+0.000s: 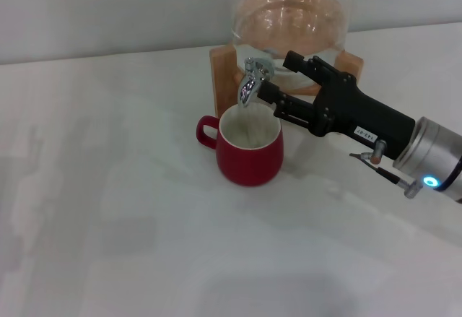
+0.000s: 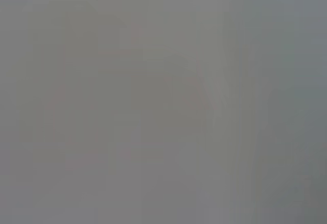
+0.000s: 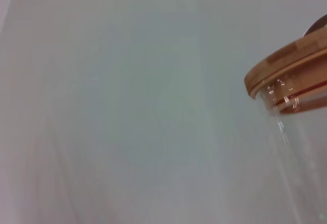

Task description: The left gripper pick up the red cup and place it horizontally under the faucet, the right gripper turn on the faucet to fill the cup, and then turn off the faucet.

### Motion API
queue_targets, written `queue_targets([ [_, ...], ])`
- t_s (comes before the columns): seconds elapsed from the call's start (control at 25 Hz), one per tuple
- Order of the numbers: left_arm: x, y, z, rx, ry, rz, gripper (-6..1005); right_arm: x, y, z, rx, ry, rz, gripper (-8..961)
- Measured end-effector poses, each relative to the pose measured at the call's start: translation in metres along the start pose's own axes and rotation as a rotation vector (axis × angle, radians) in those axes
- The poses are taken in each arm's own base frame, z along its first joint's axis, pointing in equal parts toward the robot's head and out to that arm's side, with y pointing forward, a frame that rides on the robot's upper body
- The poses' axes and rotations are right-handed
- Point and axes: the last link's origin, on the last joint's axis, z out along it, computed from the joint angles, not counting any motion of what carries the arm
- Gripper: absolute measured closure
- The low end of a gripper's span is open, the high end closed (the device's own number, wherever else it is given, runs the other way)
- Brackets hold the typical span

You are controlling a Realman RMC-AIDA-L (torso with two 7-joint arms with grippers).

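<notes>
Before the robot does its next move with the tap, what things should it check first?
1. Red cup upright under the faucet spout: ok.
2. Right gripper at the faucet: ok, its fingertips sit beside the spout and lever.
3. Firm grip on the lever: cannot tell.
4. Water level in the cup: cannot tell; only the white inside shows.
5. Glass dispenser steady on its wooden stand: ok.
6. Left gripper out of the way: ok in the head view, where it does not appear; its wrist view shows nothing.

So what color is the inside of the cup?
White inside the red cup; the outside is dark red. The head view shows it best.
</notes>
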Motion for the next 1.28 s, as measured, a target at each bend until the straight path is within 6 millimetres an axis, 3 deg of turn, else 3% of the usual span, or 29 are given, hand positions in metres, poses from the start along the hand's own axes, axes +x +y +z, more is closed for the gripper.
queue_targets([
  [0.56,-0.001,0.0,0.003,-0.006,-0.005,0.002,342,0.005,0.017,-0.008,-0.063,-0.009,0.027,85],
  [1.28,-0.001,0.001,0.004,-0.01,-0.007,0.004,342,0.013,0.028,0.002,-0.13,0.038,0.044,85],
])
